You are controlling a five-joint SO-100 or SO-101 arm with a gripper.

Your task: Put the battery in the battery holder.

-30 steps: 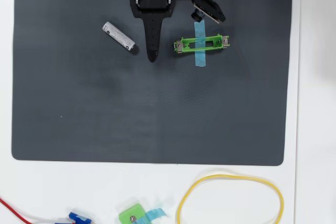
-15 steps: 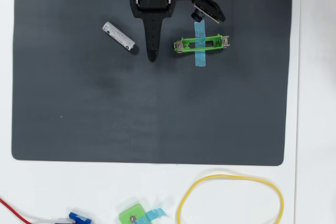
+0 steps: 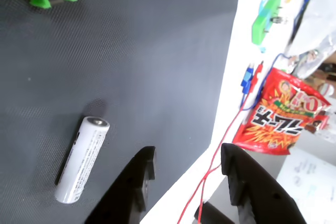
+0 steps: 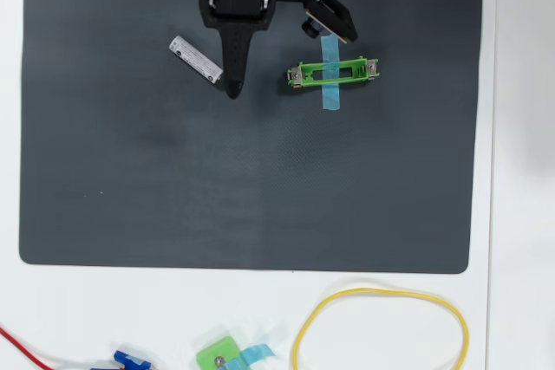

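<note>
Battery (image 4: 195, 60) lies flat on the dark mat (image 4: 173, 179), upper left in the overhead view, slanted, one end right by the gripper (image 4: 232, 88) tip. Gripper jaws apart in the wrist view, nothing between them, battery (image 3: 82, 159) just off to the left of the left finger (image 3: 137, 178). Step in hand looks like the reach for the battery, not yet grasped. To do it well: shift a bit further toward the battery so both fingers straddle its middle, turn the wrist so the jaws cross the slant squarely, then lower and close, else it may roll away. Arm comes in from the top edge, gripper pointing down the frame, low over the mat. Battery holder (image 4: 333, 72) sits right of the gripper, taped down with blue tape (image 4: 329, 84), empty, well apart from the battery
</note>
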